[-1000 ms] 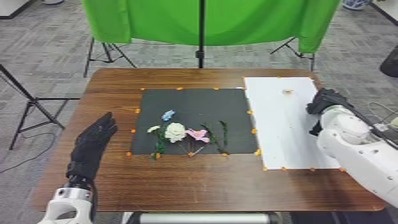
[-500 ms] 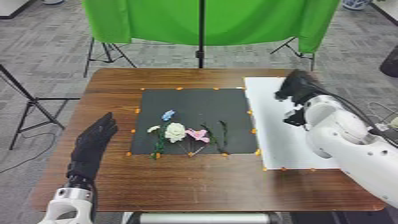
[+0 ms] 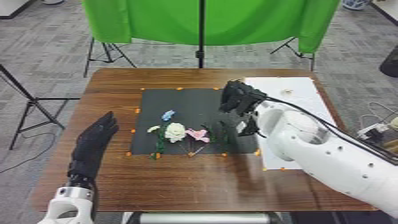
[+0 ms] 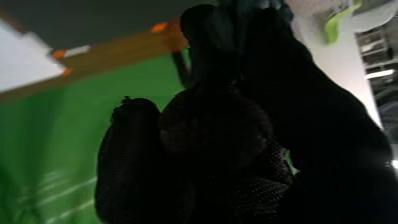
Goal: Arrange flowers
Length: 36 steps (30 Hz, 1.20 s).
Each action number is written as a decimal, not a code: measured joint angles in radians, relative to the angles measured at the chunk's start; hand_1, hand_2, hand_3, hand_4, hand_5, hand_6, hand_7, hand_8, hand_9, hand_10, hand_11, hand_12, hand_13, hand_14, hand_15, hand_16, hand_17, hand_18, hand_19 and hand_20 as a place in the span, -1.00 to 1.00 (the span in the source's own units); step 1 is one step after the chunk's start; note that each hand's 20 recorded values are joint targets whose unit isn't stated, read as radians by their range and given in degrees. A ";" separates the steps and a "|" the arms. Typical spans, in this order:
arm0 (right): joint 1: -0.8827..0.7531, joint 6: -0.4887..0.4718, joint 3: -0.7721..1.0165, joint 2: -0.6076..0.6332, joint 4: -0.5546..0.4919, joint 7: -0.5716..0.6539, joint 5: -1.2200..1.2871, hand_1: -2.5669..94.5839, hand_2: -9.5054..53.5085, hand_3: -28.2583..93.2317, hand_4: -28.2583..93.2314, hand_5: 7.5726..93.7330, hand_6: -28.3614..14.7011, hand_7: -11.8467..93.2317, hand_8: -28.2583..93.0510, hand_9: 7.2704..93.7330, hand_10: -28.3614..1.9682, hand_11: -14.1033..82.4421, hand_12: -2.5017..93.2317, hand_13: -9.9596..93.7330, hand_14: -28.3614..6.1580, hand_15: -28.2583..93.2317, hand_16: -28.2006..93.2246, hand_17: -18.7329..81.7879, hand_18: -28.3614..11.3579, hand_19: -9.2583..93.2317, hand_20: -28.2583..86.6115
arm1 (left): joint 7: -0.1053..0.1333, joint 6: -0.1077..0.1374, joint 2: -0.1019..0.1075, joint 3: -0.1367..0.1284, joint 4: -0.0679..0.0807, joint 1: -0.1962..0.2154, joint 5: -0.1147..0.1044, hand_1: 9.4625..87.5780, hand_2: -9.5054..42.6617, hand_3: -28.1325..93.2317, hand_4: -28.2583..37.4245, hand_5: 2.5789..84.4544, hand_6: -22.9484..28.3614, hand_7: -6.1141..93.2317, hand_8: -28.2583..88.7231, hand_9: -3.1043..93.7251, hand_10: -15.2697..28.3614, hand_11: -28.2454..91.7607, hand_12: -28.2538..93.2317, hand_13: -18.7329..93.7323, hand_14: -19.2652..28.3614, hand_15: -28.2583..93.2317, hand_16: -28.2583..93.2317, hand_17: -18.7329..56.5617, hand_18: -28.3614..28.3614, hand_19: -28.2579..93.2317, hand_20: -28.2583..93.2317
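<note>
brown table [image 3: 114, 195], dark mat [image 3: 204, 102]: left of the mat, the left hand [image 3: 87, 147] is open, fingers straight. on the mat's near half, the blue flower [image 3: 168, 115], white flower [image 3: 175, 132] and pink flower [image 3: 197, 135] point blooms away, stems to the near edge; mat stretches beyond them. the right hand [image 3: 238, 98], mostly closed, is over its right edge, partly above the white sheet [image 3: 271, 82].

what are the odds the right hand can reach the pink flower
Probably yes: the right hand is over the black mat, and only low green stems lie between it and the pink flower.
</note>
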 measured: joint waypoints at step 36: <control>-0.054 -0.006 0.051 -0.028 0.036 0.017 -0.123 -0.27 -1.00 0.49 -0.79 0.34 0.30 -0.53 -0.67 0.65 -0.04 -0.28 -0.51 0.95 0.42 0.35 0.03 0.68 -0.10 1.00 0.35 | -0.006 -0.003 0.002 0.000 0.000 0.001 0.000 -0.54 -0.84 0.54 -0.74 -0.16 0.06 -0.78 -0.59 -0.22 0.19 -0.44 -0.32 -0.21 0.44 -0.44 -0.44 -0.54 0.45 -0.51 -0.26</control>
